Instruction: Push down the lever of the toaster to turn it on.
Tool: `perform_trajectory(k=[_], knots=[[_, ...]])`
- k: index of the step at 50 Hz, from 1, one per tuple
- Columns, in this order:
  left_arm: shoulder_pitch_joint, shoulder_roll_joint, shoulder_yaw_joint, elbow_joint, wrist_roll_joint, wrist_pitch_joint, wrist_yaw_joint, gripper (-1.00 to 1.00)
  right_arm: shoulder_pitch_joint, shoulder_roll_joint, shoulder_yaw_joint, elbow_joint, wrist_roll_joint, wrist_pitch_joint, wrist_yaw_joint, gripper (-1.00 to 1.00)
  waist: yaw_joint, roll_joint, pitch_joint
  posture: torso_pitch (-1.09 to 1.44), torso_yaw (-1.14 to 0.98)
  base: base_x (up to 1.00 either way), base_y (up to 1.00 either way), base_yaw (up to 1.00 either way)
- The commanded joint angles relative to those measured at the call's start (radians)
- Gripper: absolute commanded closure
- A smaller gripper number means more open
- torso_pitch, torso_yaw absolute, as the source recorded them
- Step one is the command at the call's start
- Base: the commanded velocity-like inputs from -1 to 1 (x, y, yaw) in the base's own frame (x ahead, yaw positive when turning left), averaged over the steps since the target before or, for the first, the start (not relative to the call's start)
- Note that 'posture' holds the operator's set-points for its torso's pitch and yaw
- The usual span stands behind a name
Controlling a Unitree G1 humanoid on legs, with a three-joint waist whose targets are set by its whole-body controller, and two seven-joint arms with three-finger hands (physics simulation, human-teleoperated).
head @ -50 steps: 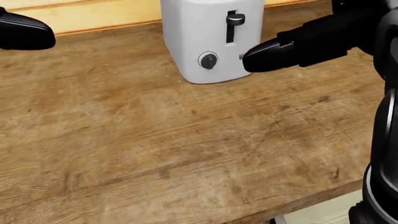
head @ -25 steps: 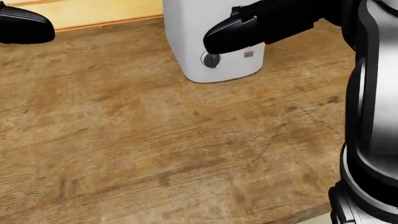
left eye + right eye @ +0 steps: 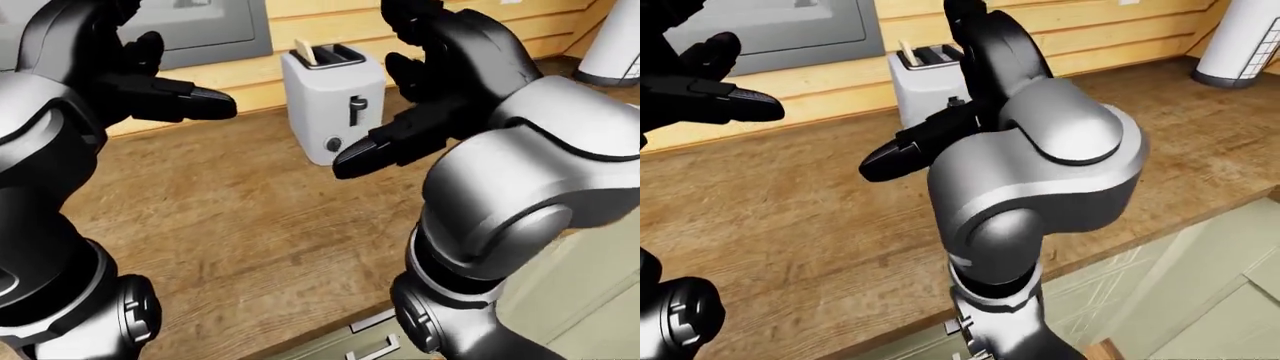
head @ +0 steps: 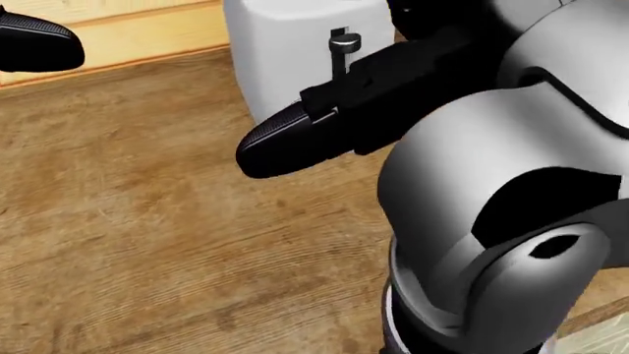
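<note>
Right hand (image 3: 420, 112) is hanging open by the toaster (image 3: 332, 101).
Wood counter (image 3: 250, 225) is holding the white toaster, near the top of the left-eye view. Left hand (image 3: 150, 90) is staying open too, well off to the left. Its lever (image 3: 356, 105) is sitting high in its slot, with no finger touching it.

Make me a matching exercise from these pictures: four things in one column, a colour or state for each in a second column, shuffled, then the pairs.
Things:
1. toaster
2. lever
3. countertop
4. right hand

Descriptions:
A. brown wood grain
B. black, fingers spread open
C. white body, bread in one slot
D. dark knob at the top of its slot, not pushed down

Pairs: 1-C, 2-D, 3-A, 4-B
</note>
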Motion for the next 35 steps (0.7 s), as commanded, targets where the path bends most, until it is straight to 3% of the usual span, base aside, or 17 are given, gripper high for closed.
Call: perform_trajectory(k=[1,4,6,12,20,35], knots=[[-0.032,0.010,0.009,-0.009,0.003,-0.028,0.007,-1.00,-0.018,0.054,-0.034,-0.028,-0.081,-0.128,0.009,-1.00,-0.001,0.006,-0.017,-0.26,0.00,0.00,0.00,0.00],[-0.036,0.008,0.007,-0.013,0.000,-0.022,0.011,-1.00,-0.011,0.108,-0.070,-0.041,-0.098,-0.181,0.009,-1.00,-0.005,0.012,-0.015,-0.26,0.00,0.00,0.00,0.00],[-0.035,0.005,0.008,-0.017,-0.002,-0.019,0.014,-1.00,-0.006,0.108,-0.078,-0.040,-0.088,-0.183,0.009,-1.00,-0.008,0.015,-0.014,-0.26,0.00,0.00,0.00,0.00],[-0.038,0.006,0.010,-0.018,-0.005,-0.015,0.017,-1.00,0.037,0.047,-0.027,-0.008,0.043,-0.098,-0.058,-1.00,-0.015,0.016,-0.015,-0.26,0.00,0.00,0.00,0.00],[-0.041,0.004,0.008,-0.018,-0.009,-0.014,0.023,-1.00,0.050,0.036,0.011,0.030,0.206,-0.060,-0.191,-1.00,-0.018,0.020,-0.017,-0.26,0.00,0.00,0.00,0.00],[-0.042,0.002,0.005,-0.014,-0.014,-0.019,0.031,-1.00,0.018,-0.071,-0.037,0.175,0.827,-0.073,-0.689,-1.00,-0.012,0.014,-0.026,-0.26,0.00,0.00,0.00,0.00]])
